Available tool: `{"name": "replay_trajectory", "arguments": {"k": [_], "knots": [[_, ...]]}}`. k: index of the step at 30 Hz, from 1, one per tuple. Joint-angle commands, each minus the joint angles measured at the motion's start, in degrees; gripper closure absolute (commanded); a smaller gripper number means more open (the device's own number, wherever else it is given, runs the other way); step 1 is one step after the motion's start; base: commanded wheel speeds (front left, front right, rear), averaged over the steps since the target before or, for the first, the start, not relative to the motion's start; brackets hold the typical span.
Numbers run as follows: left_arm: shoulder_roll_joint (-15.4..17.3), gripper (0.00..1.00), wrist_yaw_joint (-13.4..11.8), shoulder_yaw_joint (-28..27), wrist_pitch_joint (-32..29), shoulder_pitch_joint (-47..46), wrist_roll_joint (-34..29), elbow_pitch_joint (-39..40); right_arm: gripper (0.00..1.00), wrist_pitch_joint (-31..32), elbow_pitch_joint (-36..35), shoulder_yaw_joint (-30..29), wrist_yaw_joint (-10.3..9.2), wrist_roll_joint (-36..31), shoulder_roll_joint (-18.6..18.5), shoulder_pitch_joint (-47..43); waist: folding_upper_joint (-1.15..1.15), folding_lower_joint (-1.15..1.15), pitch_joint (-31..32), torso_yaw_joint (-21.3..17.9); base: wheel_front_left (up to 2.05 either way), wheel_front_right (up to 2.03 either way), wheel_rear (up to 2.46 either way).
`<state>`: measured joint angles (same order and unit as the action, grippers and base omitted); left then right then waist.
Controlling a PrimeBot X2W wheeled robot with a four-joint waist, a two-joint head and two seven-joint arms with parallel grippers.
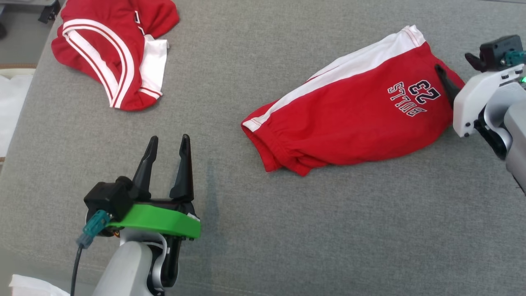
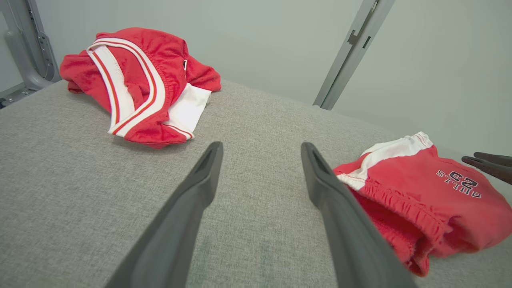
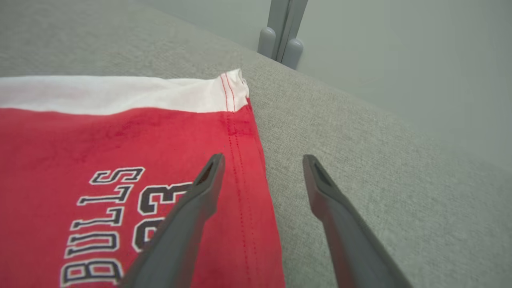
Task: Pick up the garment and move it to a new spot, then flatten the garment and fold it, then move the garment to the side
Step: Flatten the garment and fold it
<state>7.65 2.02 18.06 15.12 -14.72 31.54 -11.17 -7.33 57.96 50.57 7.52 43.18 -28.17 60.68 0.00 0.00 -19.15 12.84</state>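
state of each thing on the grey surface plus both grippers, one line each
red Bulls shorts: lying flat on the grey surface, apparently folded in half, not held
red and white garment: crumpled in a heap, untouched
left gripper: open, empty, over bare surface
right gripper: open, straddling the shorts' hem, gripping nothing

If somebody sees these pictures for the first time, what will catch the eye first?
The red shorts with a white stripe and the print BULLS 23 lie at the right of the grey surface, with the open right hand at their hem. A second red garment lies crumpled at the far left, and the open left hand is over bare grey, nearer the robot.
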Motion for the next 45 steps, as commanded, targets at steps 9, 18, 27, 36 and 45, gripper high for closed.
{"name": "replay_trajectory", "arguments": {"k": [9,18,27,36,45], "knots": [[-3.19,0.00,2.03,-2.77,0.04,1.74,-2.23,0.23,0.53,2.74,3.49,1.27,-0.04,4.08,1.99,-3.62,0.00,0.00,-1.96,1.16,0.00,0.00,0.00],[-4.15,0.00,2.97,-4.97,0.04,1.48,-4.16,-0.29,1.00,-2.83,4.77,0.53,-0.07,5.68,3.54,-1.32,0.00,0.00,-1.19,-0.13,0.00,0.00,0.00],[-3.91,0.00,3.85,-6.42,0.04,1.67,-7.02,-1.49,1.00,-7.69,5.57,-2.38,-0.06,6.01,5.80,-2.35,0.00,0.00,2.40,-5.51,0.00,0.00,0.00],[-3.93,0.00,4.46,-7.22,0.04,3.34,-8.87,-2.35,1.00,-7.90,1.78,-15.79,-0.06,2.39,5.79,-10.46,0.00,0.00,6.16,-13.25,0.00,0.00,0.00],[-4.16,0.00,4.66,-7.36,0.04,4.83,-9.13,-3.49,1.00,-7.91,-6.85,-33.91,-0.06,-9.61,9.65,-24.74,0.00,0.00,7.73,-17.66,0.00,0.00,0.00]]}}
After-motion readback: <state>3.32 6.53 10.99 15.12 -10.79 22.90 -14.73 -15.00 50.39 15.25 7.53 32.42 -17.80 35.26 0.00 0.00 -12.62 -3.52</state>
